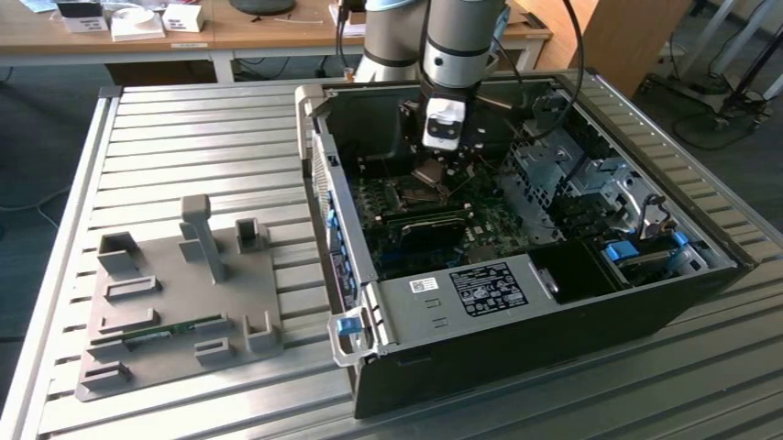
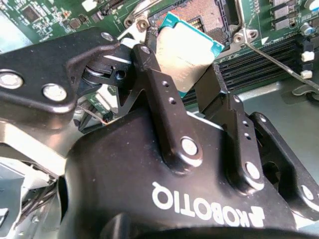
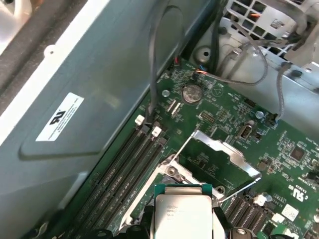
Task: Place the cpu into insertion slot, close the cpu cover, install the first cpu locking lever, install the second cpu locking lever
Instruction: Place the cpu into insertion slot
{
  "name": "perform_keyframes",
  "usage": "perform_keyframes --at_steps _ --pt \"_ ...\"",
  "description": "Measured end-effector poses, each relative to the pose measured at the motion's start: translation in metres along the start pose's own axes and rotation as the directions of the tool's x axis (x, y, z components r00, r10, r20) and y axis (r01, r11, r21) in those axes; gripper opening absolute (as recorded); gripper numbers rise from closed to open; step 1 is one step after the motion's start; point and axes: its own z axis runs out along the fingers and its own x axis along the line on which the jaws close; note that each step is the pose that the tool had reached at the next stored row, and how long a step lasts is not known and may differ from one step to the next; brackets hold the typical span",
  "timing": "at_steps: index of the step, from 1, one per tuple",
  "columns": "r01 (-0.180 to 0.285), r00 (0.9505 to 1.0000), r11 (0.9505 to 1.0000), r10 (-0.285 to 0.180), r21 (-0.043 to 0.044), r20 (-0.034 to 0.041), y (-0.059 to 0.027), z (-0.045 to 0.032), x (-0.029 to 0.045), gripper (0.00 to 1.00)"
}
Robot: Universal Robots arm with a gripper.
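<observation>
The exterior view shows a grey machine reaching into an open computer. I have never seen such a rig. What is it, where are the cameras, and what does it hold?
The grey machine is a robot arm. Its black two-fingered end effector reaches into an open black computer case on a slatted metal table. The exterior view looks from off the arm; both wrist views come from cameras riding on it. In the second wrist view the end effector grips the cpu, a small flat square chip with silvery-grey top, near the dark square insertion slot, which is empty. In the first wrist view the thin silvery cpu cover stands open.
</observation>
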Motion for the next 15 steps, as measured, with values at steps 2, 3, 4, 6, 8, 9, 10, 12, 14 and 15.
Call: perform_keyframes --at_steps 2,3,4,6,8,9,10,12,14,15 --pt "-0.034 0.9994 0.9994 0.034 0.0 0.0033 0.0 0.0001 0.0 0.54" --pt "-0.051 0.9987 0.9987 0.051 -0.0001 0.005 0.0 0.0002 0.0 0.54" --pt "-0.069 0.9976 0.9976 0.069 -0.0002 0.0066 -0.0001 0.0003 0.0 0.54" --pt "-0.103 0.9946 0.9947 0.103 -0.0005 0.01 -0.0001 0.0005 -0.0001 0.54" --pt "-0.138 0.9903 0.9904 0.138 -0.0011 0.0133 -0.0001 0.0007 -0.0001 0.54" --pt "-0.155 0.9878 0.988 0.155 -0.0013 0.0149 -0.0001 0.0008 -0.0001 0.54" --pt "-0.172 0.985 0.9851 0.172 -0.0016 0.0165 -0.0001 0.0009 -0.0001 0.54" --pt "-0.206 0.9784 0.9786 0.206 -0.0023 0.0198 -0.0001 0.0011 -0.0001 0.54" --pt "-0.238 0.971 0.9713 0.238 -0.0031 0.023 -0.0002 0.0013 -0.0001 0.54" --pt "-0.254 0.9669 0.9672 0.254 -0.0035 0.0245 -0.0002 0.0014 -0.0001 0.54"
